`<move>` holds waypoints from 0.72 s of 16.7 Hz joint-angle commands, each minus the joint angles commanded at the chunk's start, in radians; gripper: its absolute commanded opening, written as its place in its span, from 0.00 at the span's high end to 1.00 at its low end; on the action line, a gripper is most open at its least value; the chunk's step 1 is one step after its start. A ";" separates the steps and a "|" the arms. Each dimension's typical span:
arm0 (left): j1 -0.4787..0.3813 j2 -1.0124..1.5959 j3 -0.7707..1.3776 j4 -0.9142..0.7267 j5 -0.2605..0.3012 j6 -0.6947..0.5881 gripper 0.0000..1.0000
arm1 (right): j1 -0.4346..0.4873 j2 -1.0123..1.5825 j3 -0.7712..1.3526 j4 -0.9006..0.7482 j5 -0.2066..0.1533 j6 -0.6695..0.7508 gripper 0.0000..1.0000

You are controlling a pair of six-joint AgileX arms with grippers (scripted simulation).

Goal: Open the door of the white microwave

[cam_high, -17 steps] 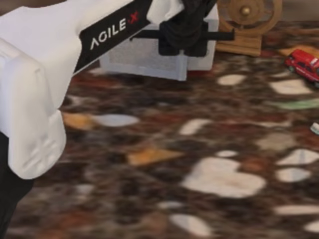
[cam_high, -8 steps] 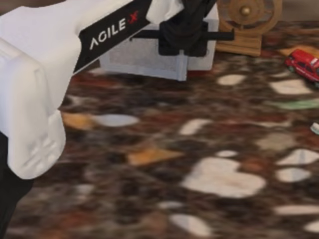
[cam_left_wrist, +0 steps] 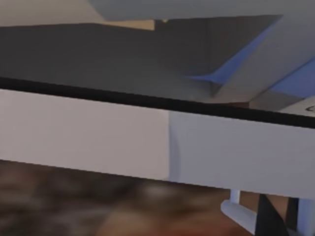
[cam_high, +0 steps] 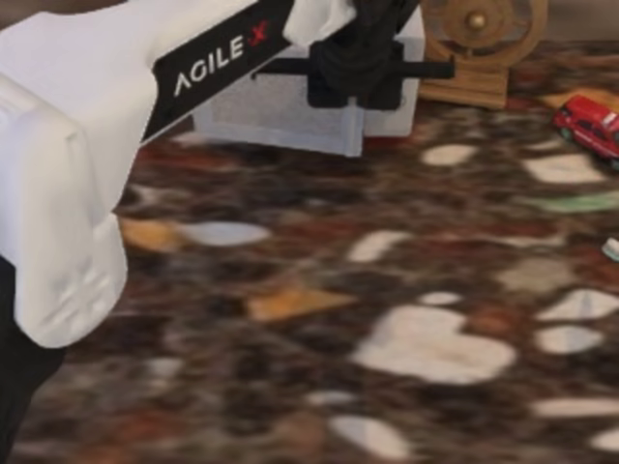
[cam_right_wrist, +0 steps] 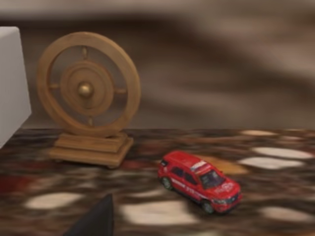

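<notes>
Terrazzo-patterned table fills the near part of the top view, dark brown with pale and orange flecks. Over its left side my left arm reaches from the near left toward the far middle, its white link carrying the black AgileX label. At the end of that arm, my left gripper hangs black against the front of the white microwave, which sits at the far edge of the table, a little left of centre. The door, with its grey mesh window, stands slightly swung out from the body, its free edge jutting toward me just beneath the claw. Whether my fingers are spread or pinched on that edge I cannot tell; the left wrist view gives only white panels with a dark gap above them. Just right of the microwave stands a wooden wheel ornament on its stepped base, and farther right a red toy car rests on the table. My right gripper shows only as a dark tip in the right wrist view, facing the wheel and car.
</notes>
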 joint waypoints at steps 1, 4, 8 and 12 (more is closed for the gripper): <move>0.000 0.000 0.000 0.000 0.000 0.000 1.00 | 0.000 0.000 0.000 0.000 0.000 0.000 0.00; -0.007 0.002 0.001 0.001 0.005 -0.004 1.00 | 0.000 0.000 0.000 0.000 0.000 0.000 0.00; 0.000 -0.046 -0.073 0.042 0.018 0.031 1.00 | 0.000 0.000 0.000 0.000 0.000 0.000 0.00; 0.005 -0.108 -0.184 0.099 0.039 0.086 1.00 | 0.000 0.000 0.000 0.000 0.000 0.000 0.00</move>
